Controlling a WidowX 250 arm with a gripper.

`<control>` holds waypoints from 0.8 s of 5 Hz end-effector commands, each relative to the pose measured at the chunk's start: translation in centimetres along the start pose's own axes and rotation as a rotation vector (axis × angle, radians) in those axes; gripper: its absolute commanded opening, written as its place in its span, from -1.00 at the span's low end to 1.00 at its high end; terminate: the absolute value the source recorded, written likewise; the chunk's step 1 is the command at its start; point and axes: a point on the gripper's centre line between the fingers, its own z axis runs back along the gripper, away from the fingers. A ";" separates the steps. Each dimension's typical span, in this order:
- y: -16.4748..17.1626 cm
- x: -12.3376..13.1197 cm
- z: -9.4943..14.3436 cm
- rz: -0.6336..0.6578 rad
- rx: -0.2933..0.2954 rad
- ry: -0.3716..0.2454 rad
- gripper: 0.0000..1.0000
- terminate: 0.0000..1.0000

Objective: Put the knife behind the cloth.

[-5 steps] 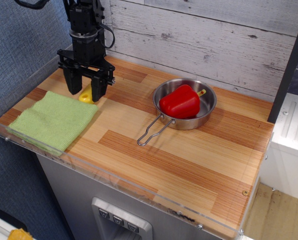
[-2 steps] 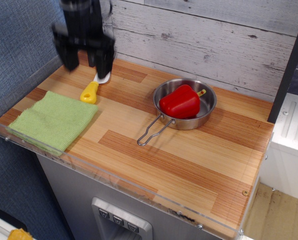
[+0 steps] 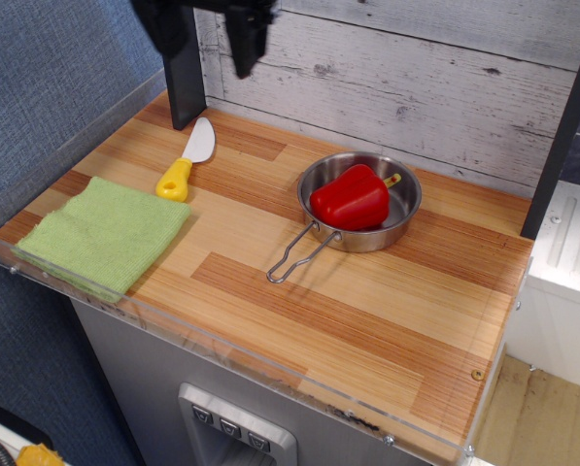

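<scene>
The knife point(image 3: 187, 160) lies flat on the wooden counter with its white blade pointing to the back and its yellow handle toward the front. It sits just behind the back right corner of the light-green cloth point(image 3: 105, 233), which lies flat at the front left. My gripper point(image 3: 209, 34) is high above the back left of the counter, well above the knife. Its fingers are apart and hold nothing; its upper part is cut off by the frame's top edge.
A steel pan point(image 3: 402, 218) with a wire handle holds a red pepper point(image 3: 350, 197) at the middle right. A dark post point(image 3: 183, 92) stands at the back left by the plank wall. A clear plastic rim point(image 3: 221, 345) edges the counter's front and left.
My gripper was low over the knife's handle with its fingers around it; it has let go and risen up and back. The knife now lies in full view behind the cloth.
</scene>
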 end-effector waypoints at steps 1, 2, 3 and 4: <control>-2.4 -1.6 0.8 -0.084 -0.071 0.020 1.00 -1.00; -2.7 -1.7 0.5 -0.113 -0.082 0.043 1.00 -1.00; -2.7 -1.7 0.5 -0.113 -0.082 0.043 1.00 -1.00; -2.7 -1.7 0.5 -0.113 -0.082 0.043 1.00 -1.00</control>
